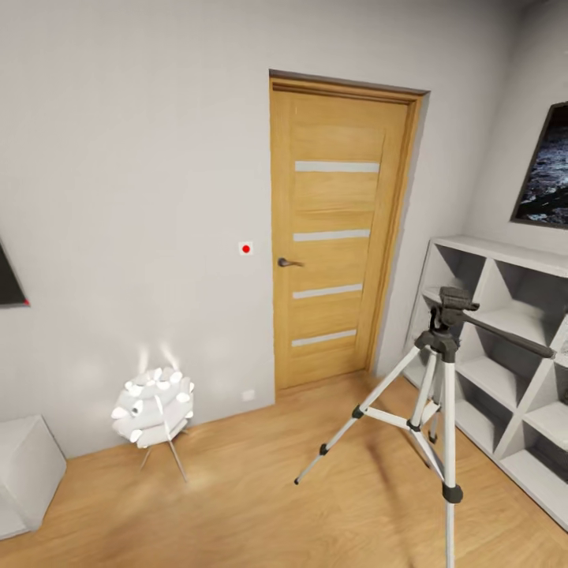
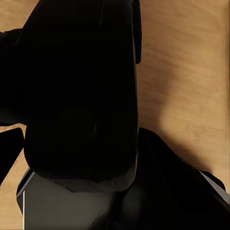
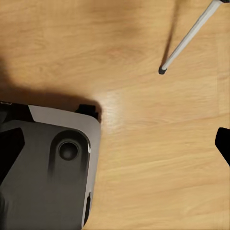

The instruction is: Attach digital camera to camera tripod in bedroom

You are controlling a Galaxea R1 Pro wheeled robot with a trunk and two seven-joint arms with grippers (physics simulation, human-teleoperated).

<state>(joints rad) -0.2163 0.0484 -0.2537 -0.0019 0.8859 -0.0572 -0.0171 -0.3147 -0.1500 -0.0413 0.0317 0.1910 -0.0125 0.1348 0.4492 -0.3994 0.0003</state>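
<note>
Roughly: standing in the bedroom, facing the oak door (image 1: 339, 229) on the far wall. Camera tripod (image 1: 443, 371) upright on the plank floor (image 1: 260, 505) at near right, just in front of the white shelves (image 1: 513, 339), legs spread, pan handle pointing right; one leg tip also seen from the right wrist. Digital camera (image 2: 81, 91) probably the black boxy bulk close against the left wrist lens; no red dot or lens readable, so a judgement only. Left fingers (image 2: 9, 151) show as a dark wedge beside it; cannot tell whether clamped or spread. Right gripper (image 3: 115, 148) spread wide over bare floor, holding nothing. Handling: camera likely rigid, light, smooth-sided and slippery, lens fragile, so best pinched across the flat body sides, base left free for the mount. Tripod likely light and tippy on thin legs; steady at the black head or centre column, not the handle.
</note>
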